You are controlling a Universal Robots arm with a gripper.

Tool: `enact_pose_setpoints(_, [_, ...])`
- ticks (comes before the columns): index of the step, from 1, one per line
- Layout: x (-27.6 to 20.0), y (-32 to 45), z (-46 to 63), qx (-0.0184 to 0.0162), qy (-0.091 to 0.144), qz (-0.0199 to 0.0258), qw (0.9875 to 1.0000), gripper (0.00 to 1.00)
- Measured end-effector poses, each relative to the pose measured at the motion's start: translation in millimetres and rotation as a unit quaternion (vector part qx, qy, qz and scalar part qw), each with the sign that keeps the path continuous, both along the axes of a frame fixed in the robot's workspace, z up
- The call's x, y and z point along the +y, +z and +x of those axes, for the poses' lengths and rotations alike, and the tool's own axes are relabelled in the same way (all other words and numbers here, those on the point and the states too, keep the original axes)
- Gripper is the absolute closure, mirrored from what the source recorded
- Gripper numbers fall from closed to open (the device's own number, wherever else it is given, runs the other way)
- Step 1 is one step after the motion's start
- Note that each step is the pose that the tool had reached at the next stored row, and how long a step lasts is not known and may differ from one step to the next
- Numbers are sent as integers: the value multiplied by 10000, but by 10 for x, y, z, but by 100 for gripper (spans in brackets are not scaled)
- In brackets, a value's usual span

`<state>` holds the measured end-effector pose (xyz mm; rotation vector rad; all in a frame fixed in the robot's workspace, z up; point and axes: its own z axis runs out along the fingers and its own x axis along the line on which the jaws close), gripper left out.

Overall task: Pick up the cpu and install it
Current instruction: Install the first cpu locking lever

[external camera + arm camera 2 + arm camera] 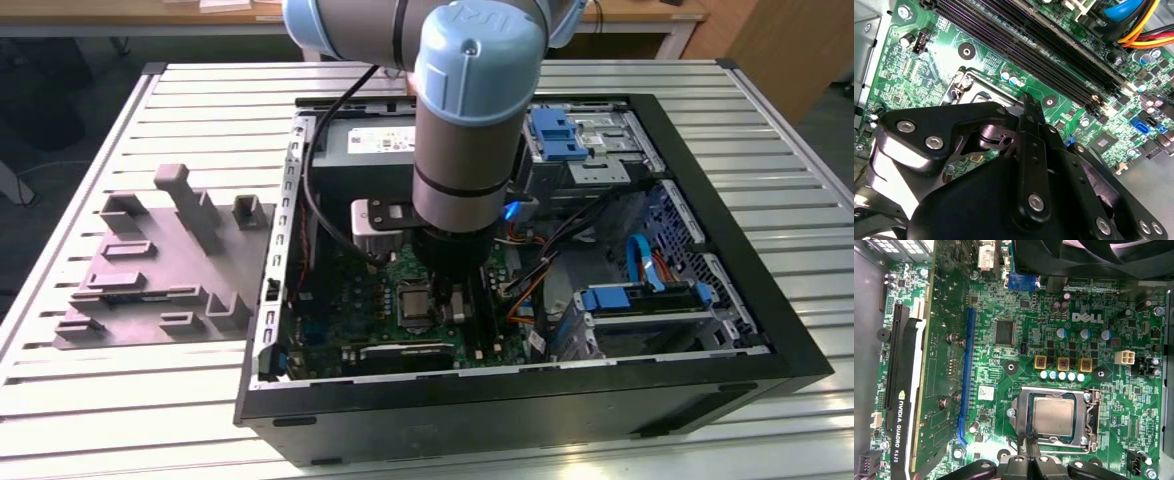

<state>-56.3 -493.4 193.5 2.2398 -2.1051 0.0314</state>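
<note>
1. An open black computer case (534,400) is seen lying on a slatted metal table (801,130) in the exterior view, with the green motherboard (334,300) exposed inside it.
2. The grey and pale-blue robot arm (467,120) is seen reaching down into the case from above, its lower end set over the middle of the motherboard.
3. The cpu (1053,416) is shown in the first wrist view as a pale silvery square chip lying flat inside the metal-framed socket (1089,415) on the motherboard; nothing is seen resting on top of it.
4. The gripper (1026,456) is seen in the first wrist view just beside the socket's edge, its black fingertips drawn together with no visible gap and nothing held between them.
5. In the second wrist view the gripper (1026,112) is seen from behind its black linkage, with the narrow fingertips meeting to a point over the corner of the socket (971,85).
6. Long dark memory slots (1044,55) are seen running across the board past the socket in the second wrist view, and red, yellow and orange cables (1144,30) are seen beyond them.
7. A blue expansion slot (965,375) and a graphics card (909,405) standing in the next slot are seen in the first wrist view, well apart from the socket.
8. A large grey plastic tray (160,270) with upright blocks is seen on the table towards the exterior view's left, beside the case.
9. A grey power-supply box (360,140) is seen at the far end of the case, partly hidden by the arm.
</note>
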Motion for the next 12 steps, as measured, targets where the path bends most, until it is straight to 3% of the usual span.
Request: enact_pose_setpoints(12, [0, -34, 15, 1, 0, -1, 10000, 89])
